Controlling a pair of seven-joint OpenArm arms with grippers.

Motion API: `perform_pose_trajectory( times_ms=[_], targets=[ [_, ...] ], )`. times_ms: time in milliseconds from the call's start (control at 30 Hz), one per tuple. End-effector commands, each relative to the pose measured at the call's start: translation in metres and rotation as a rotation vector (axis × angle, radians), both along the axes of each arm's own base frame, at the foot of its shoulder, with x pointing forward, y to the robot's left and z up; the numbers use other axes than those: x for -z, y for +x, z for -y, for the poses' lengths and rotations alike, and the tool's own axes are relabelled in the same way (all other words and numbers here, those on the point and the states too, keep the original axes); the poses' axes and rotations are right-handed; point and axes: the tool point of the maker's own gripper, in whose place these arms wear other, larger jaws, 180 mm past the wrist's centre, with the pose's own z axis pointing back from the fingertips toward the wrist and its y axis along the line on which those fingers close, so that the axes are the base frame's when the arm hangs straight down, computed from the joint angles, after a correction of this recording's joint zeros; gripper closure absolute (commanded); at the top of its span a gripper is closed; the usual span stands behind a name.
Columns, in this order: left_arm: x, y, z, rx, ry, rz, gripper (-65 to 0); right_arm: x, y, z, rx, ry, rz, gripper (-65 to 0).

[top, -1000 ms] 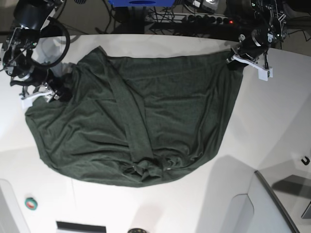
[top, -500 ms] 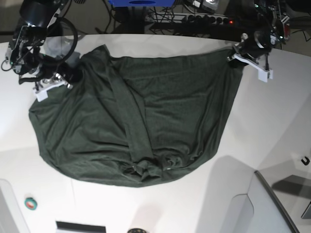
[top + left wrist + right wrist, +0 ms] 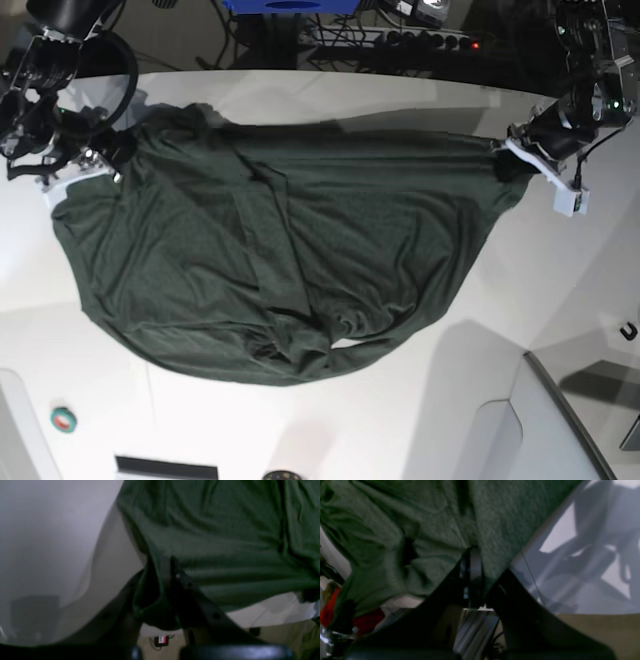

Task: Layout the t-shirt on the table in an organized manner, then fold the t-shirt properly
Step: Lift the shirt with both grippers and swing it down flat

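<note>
While both arms grip opposite ends of the upper edge, the large dark green knit t-shirt (image 3: 290,260) hangs stretched between them over the glossy white surface (image 3: 560,290); most of the cloth rests on the surface, with the top edge pulled into a fairly taut line near the far rim.

Left claw (image 3: 520,152): closed on a bunched corner of the t-shirt at the base view's right side. The left wrist view shows fabric pinched between the dark jaws, with the rest of the cloth running away above them.

Right claw (image 3: 88,160): closed on the opposite corner at the base view's left. The right wrist view shows the narrow jaws meeting with green knit caught between them.

Progress, judged from how the cloth lies:
- Layout begun, not finished. Top edge spread wide.
- Lower hem curves in a rounded sag toward the near side, not straight.
- A long vertical ridge of doubled fabric runs down the middle, ending in a crumpled knot near the bottom centre.
- Sleeves and collar cannot be told apart in this state.
- No fold made yet.

Left to do: flatten the central ridge, square out the hem, then the folding proper. Estimate: early, still within the spreading stage.
</note>
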Motion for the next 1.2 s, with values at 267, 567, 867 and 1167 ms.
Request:
perform_pose_trajectory(
  times_ms=[267,567,867,1167],
  targets=[
    [0.012,0.061,0.036,0.107,-0.032,0.000,0.0,-0.013,0.086,0.035,0.038,0.019,0.056,-0.6],
    [-0.070,0.237,0.048,0.168,0.163,0.178,0.0,-0.133,0.279,0.078,-0.081,-0.246,0.377,-0.6],
    [-0.295,0.336,0.062,0.168,0.216,0.538,0.0,-0.391,0.348,0.107,-0.072,-0.421,0.844,-0.6],
    [-0.265,0.283,0.060,0.186,0.294,0.524,0.0,-0.351,0.303,0.092,-0.184,-0.524,0.803,-0.6]
  ],
)
